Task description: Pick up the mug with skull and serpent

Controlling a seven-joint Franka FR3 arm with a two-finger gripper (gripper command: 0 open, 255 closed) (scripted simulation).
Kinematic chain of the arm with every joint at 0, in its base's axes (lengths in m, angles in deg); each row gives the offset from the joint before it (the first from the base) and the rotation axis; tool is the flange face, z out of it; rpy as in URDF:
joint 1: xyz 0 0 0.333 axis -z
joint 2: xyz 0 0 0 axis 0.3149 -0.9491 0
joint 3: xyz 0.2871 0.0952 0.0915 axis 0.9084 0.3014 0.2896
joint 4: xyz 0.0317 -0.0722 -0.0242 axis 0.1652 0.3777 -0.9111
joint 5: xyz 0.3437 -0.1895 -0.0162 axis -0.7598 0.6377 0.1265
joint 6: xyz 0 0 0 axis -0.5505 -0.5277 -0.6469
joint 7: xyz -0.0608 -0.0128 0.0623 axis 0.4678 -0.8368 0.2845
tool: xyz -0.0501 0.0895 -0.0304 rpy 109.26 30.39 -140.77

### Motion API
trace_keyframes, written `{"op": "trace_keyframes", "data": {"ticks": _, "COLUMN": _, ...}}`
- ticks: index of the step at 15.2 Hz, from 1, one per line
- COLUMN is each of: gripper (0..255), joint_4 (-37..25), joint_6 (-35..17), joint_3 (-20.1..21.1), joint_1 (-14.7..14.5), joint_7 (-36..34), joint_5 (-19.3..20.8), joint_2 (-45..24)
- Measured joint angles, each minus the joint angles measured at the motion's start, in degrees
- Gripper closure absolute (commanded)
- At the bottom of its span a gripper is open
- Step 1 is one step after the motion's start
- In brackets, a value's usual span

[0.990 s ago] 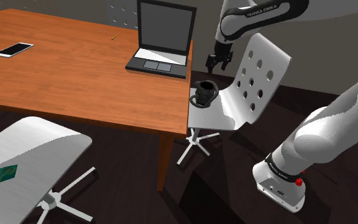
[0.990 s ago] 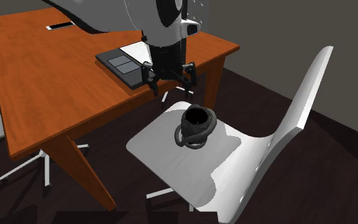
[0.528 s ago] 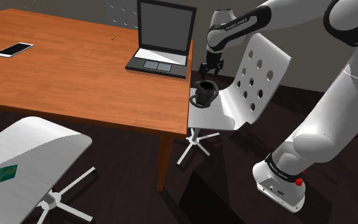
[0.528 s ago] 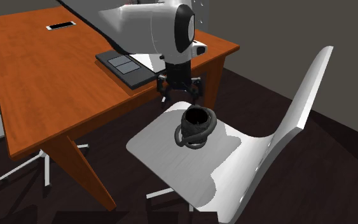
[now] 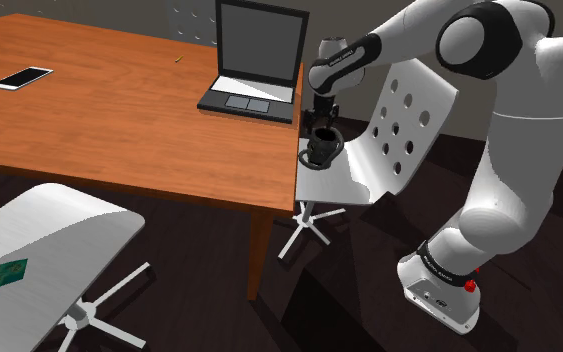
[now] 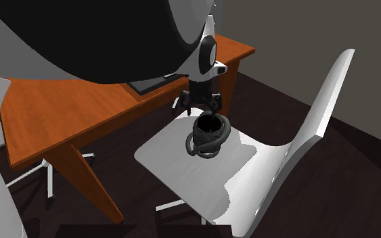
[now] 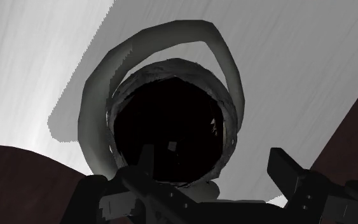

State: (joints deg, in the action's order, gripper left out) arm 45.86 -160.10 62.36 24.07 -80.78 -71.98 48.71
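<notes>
Claw [image 6: 199, 107] status: jaws set wide and holding nothing. In the wrist view the claw [image 7: 215, 168] has one finger over the dark mouth of the mug [image 7: 168, 118] and the other outside its rim, above the bare seat.

Change noted: one second ago the claw hung well above the chair [image 6: 175, 162], by the desk's [image 5: 99, 110] corner next to the laptop [image 5: 259, 60]. Over the last second it has come down and across, and the claw [image 5: 325, 124] now stands just above the mug [image 5: 321, 148]. The mug itself has not shifted. Judgement: the approach is almost complete, the grasp is not yet made, and no lift has begun.

Location of the task's thing: the mug [image 6: 208, 135], dark with a grey coil wound round its body, stands upright on the white seat, close to the seat's front corner beside the desk. It lies directly beneath the claw, its rim wall roughly between the spread fingers. I cannot confirm contact from these views.
</notes>
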Motion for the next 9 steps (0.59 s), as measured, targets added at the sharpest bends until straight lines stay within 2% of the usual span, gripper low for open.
{"op": "trace_keyframes", "data": {"ticks": 8, "gripper": 0, "joint_4": -0.2, "joint_6": -4.2, "joint_3": 0.4, "joint_1": 0.5, "joint_7": 0.1, "joint_5": -0.7, "joint_2": -4.5}}
{"op": "trace_keyframes", "data": {"ticks": 9, "gripper": 255, "joint_4": -0.3, "joint_6": -4.4, "joint_3": 0.4, "joint_1": 0.5, "joint_7": 0.1, "joint_5": -0.7, "joint_2": -4.8}}
